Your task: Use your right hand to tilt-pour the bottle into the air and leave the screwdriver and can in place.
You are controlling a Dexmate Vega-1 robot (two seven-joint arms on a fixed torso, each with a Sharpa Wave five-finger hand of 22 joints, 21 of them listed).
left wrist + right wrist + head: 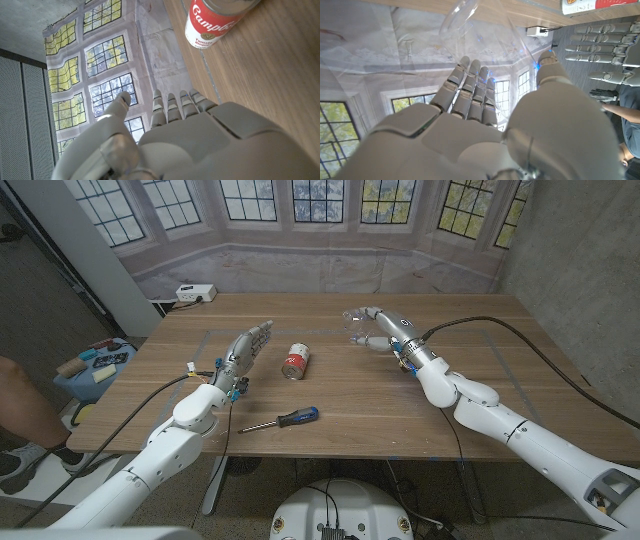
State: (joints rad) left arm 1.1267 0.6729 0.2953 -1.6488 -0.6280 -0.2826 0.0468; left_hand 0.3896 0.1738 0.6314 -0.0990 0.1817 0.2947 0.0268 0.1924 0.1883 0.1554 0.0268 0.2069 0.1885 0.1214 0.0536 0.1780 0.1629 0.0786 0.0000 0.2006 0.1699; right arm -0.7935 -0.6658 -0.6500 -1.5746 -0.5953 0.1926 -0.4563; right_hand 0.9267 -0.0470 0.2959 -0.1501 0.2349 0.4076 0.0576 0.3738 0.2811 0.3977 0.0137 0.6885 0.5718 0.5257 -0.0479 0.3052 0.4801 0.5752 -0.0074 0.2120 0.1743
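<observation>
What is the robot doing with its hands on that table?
The robot's right hand is at a clear plastic bottle on the far side of the wooden table, fingers around it. Whether it grips it yet is hard to tell. The left hand waits with nothing in it, beside a soup can. A screwdriver lies nearer the front edge.

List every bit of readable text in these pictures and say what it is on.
"Campbell's", cut off at the picture's edge, in white script on the can's red band.
"Tomato", small, on the can's white band; the line under it is too blurred to read.
Small print on the can in the right wrist view: too blurred to read.
</observation>
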